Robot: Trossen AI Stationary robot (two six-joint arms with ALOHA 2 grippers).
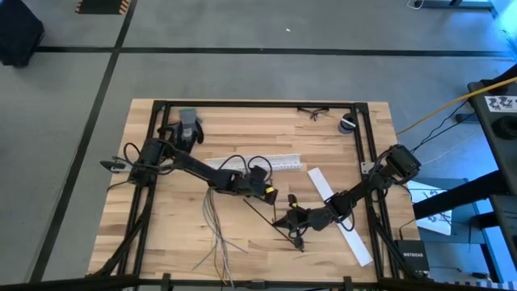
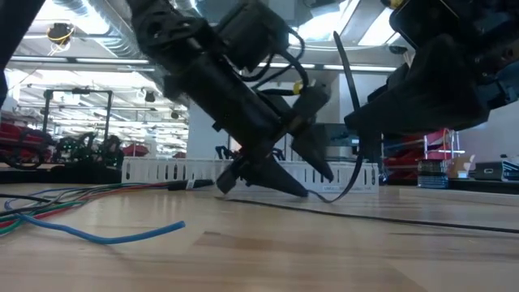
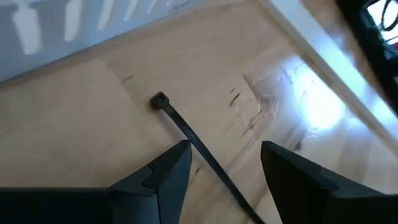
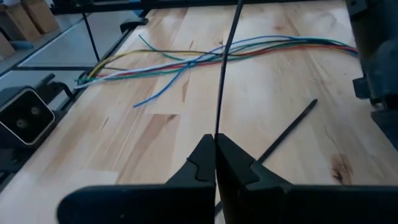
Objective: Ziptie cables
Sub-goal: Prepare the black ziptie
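Two end effectors are working near the middle of the pale wooden worktop (image 1: 339,145). Left end effector (image 3: 225,163) is hovering low with its fingers standing part open, straddling a thin stiff black plastic ziptie (image 3: 186,132) that rises from its head end on the wood to the right end effector; nothing is gripped between them. That strip's square head (image 3: 158,101) is pointing toward the white slotted plastic channel (image 1: 271,162) on the far side.

Right end effector (image 4: 216,155) is pinched fully closed on the same thin black ziptie (image 4: 225,68), holding it part way along so the strip is standing up and away from the fingers. In the low view this strip (image 2: 353,122) is bowing in a long curve, so it looks springy rather than rigid. A second black strip (image 4: 287,132) is lying loose on the wood just beside it.

Loose bundle of thin limp cables (image 1: 214,222), coloured and pale, is trailing across the near-left part of the worktop, well apart from both end effectors; not yet gathered or tied.

Handling judgement: zipties look very light and smooth-sided, likely to skid or flick when nudged. Flat strip offers little height to pinch; taking it close behind the head seems safest. Cables are floppy and will splay, so they want grasping where the strands run closest together.
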